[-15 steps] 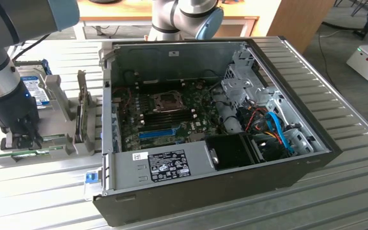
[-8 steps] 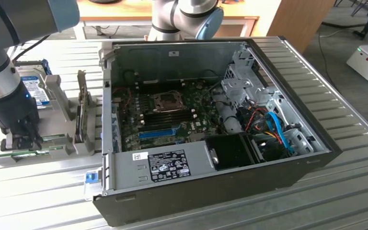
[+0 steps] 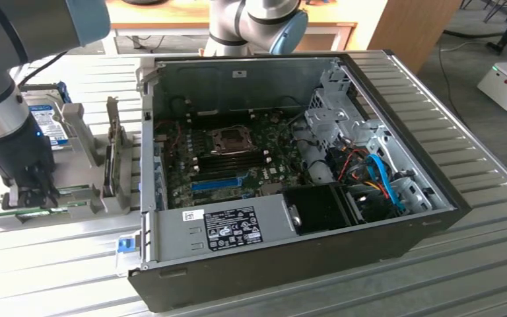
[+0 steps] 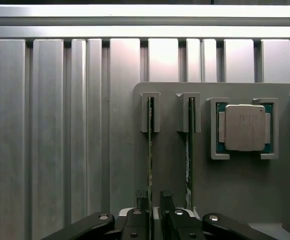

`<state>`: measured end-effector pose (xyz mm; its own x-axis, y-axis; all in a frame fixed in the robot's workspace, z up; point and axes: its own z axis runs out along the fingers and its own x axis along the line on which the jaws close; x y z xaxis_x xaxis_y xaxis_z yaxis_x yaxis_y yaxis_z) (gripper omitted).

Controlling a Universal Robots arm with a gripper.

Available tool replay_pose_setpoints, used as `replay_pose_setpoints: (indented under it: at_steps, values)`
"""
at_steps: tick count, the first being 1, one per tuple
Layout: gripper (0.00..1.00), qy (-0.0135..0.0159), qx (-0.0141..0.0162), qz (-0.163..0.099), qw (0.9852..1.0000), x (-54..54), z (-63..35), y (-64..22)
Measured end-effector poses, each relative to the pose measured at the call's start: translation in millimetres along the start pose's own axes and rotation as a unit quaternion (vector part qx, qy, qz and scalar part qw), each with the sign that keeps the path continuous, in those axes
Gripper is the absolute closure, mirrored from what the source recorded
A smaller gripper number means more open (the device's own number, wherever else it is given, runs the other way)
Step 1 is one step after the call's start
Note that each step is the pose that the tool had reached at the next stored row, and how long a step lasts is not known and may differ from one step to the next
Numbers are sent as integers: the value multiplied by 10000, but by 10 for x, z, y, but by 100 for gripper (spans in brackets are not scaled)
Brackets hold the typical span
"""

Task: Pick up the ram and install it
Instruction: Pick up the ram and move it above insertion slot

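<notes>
Two thin green sticks stand on edge in slots of a grey holder. The ram is the one that runs down between my fingers. A second stick stands beside it. My gripper straddles the ram, open by a narrow gap: one finger lies against it, the other a little off. In the exterior view the gripper is lowered onto the holder at that view's left, beside the open computer case. The motherboard's dark memory slots lie inside the case.
A processor chip sits in a pocket of the holder. A silver hard drive with a blue-white label stands behind the arm. A bright blue slot strip and blue cables are inside the case. The ribbed metal table surrounds everything.
</notes>
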<state>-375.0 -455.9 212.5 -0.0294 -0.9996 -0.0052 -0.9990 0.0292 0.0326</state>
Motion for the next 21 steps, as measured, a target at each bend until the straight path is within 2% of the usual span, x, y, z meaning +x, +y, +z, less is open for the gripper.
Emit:
replay_pose_setpoints:
  at_steps: [16, 21]
  values:
    - [76, 0, 0, 0, 10000, 1, 149, -5]
    - [76, 1, -1, 0, 10000, 1, 166, -5]
